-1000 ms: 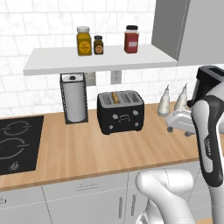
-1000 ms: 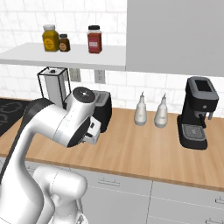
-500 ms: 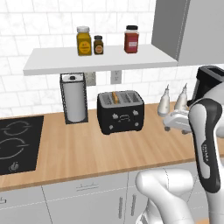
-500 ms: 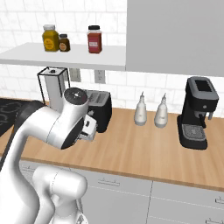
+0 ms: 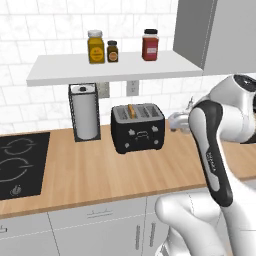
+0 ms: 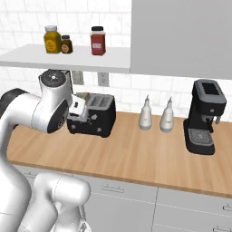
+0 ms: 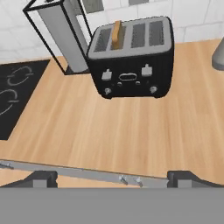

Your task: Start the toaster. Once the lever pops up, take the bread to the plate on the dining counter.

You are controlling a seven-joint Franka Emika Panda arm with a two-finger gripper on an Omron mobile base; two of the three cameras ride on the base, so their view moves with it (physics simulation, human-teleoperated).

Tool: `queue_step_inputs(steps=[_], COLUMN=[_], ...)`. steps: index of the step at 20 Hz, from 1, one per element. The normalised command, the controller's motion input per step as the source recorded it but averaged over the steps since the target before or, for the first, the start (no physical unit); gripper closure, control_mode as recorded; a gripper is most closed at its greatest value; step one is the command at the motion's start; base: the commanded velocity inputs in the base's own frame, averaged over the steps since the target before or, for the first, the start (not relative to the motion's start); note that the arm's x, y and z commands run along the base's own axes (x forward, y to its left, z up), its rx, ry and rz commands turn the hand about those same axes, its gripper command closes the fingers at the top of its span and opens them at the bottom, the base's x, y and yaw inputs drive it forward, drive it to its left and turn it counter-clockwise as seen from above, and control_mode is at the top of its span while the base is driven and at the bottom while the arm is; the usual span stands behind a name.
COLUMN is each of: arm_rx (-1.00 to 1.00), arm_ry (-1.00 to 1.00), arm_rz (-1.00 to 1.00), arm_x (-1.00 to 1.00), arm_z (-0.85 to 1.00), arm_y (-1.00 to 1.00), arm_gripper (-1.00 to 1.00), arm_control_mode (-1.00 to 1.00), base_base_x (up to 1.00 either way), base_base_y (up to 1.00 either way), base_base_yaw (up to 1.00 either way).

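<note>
The black toaster (image 5: 138, 129) stands on the wooden counter against the tiled wall, also seen as the toaster (image 6: 97, 115) and the toaster (image 7: 131, 61). A tan bread slice (image 7: 116, 34) stands on edge in its second slot from the left, poking up as the bread (image 5: 131, 110). Two small levers (image 7: 106, 75) on the toaster's front sit high. My gripper (image 7: 114, 179) is open with its fingertips (image 7: 41, 179) wide apart, hanging above the counter in front of the toaster and holding nothing. The plate and the dining counter are out of view.
A paper towel holder (image 5: 85, 112) stands left of the toaster, and a black hob (image 5: 20, 162) lies further left. Two white bottles (image 6: 146, 115) and a coffee machine (image 6: 204, 118) stand to the right. A shelf (image 5: 115, 65) with jars hangs above.
The arm has swung left towards the toaster, and its hand now hangs in front of the toaster's right side. The toaster and bread have not moved.
</note>
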Motion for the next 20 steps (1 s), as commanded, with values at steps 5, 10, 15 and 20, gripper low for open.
queue_step_inputs(steps=[5, 10, 15, 20], arm_rx=[-0.15, -0.15, -0.03, 0.01], arm_ry=[0.01, 0.0, -0.08, -0.17], arm_rz=[0.05, 0.0, -0.04, 0.0], arm_x=[0.49, 0.26, 0.23, 0.16], arm_z=[0.35, -0.02, -0.29, -0.35], arm_y=[0.27, 0.41, 0.12, 0.0], arm_gripper=[-1.0, -1.0, -1.0, -1.0], arm_control_mode=[-1.0, -1.0, -1.0, -1.0], base_base_x=[0.0, 0.0, 0.0, 0.0], base_base_y=[0.0, 0.0, 0.0, 0.0], base_base_yaw=[0.0, 0.0, 0.0, 0.0])
